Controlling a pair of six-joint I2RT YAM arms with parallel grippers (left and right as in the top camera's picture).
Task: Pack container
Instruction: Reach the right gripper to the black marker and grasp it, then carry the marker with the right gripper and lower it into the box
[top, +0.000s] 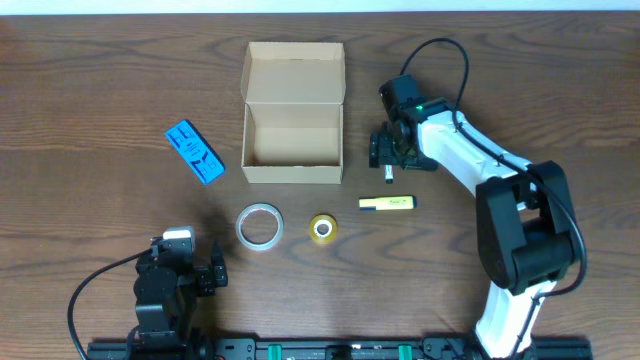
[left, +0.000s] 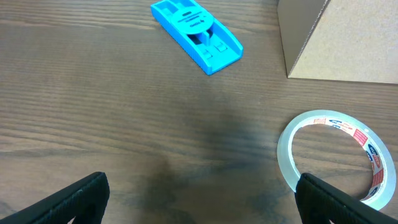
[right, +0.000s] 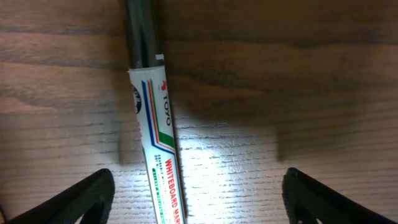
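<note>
1. Right fingers (right: 198, 190): spread wide and holding nothing. They straddle a white-bodied, black-capped whiteboard marker (right: 157, 186) lying flat on the dark wood counter (right: 298, 93).
2. Key relation: the marker's long axis runs up-down in the right wrist frame, crosswise to the line between the two fingers, so it's lined up for a pinch. It sits off-centre, nearer the finger at frame left. No contact visible.
3. Plain tan cardboard container (top: 294, 130): upright, flap lid folded back, inside looks empty. It's just beside the right fingers, on the robot's left of them. My read: a short sideways carry once the marker is gripped.
4. Left fingers (left: 202, 205): also wide open and empty, low at the near side of the counter, well apart from the container. The right arm is clearly nearer to both marker and container.
5. What each view shows:
   - Right wrist: marker print and alignment, but no container.
   - Overhead: full layout, with a yellow highlighter pen (top: 387, 203), small yellow tape roll (top: 322, 228), clear tape roll (top: 259, 225) and flat blue plastic piece (top: 194, 152) all outside the container. The marker is mostly hidden under the right wrist here.
   - Left wrist: only the clear tape roll, the blue piece and one container corner.
</note>
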